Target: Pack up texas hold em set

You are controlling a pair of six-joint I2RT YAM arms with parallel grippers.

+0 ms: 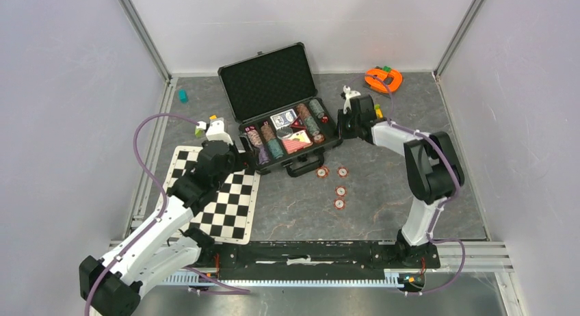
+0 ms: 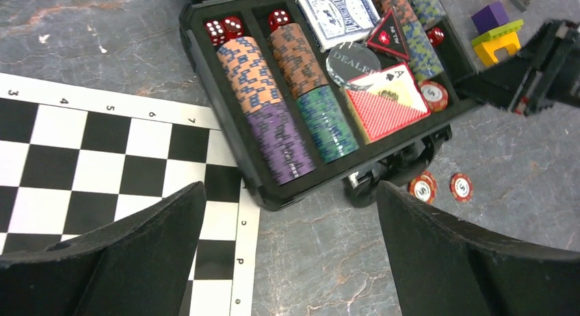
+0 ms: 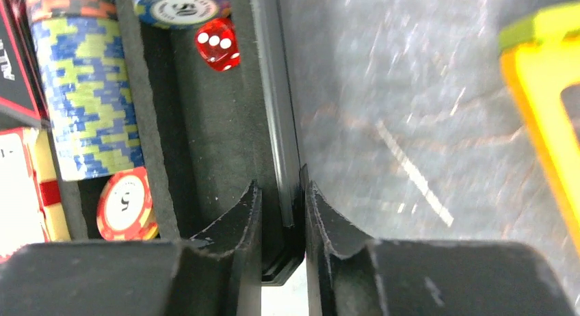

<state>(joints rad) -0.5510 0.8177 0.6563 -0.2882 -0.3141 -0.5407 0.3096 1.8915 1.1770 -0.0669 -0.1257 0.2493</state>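
Observation:
The black briefcase [image 1: 270,80] lies open at the table's back, lid up. Its foam tray holds coloured chip stacks [image 2: 273,117], card decks [image 2: 338,15], a dealer button and red dice [image 2: 224,29]. Several red-white chips [image 1: 340,190] lie loose on the table in front of it. My right gripper [image 1: 340,124] is at the case's right end, its fingers shut on the right wall [image 3: 273,90], one inside and one outside. A red die [image 3: 217,44] and a chip [image 3: 126,203] lie just inside. My left gripper [image 2: 291,220] hangs open over the table before the case's front left corner, holding nothing.
A black-white checkered mat [image 1: 219,193] lies left of the case, under my left arm. An orange toy [image 1: 383,79] sits at the back right and yellow and purple toys [image 2: 496,32] near the case's right end. A small teal block [image 1: 182,95] is at the back left.

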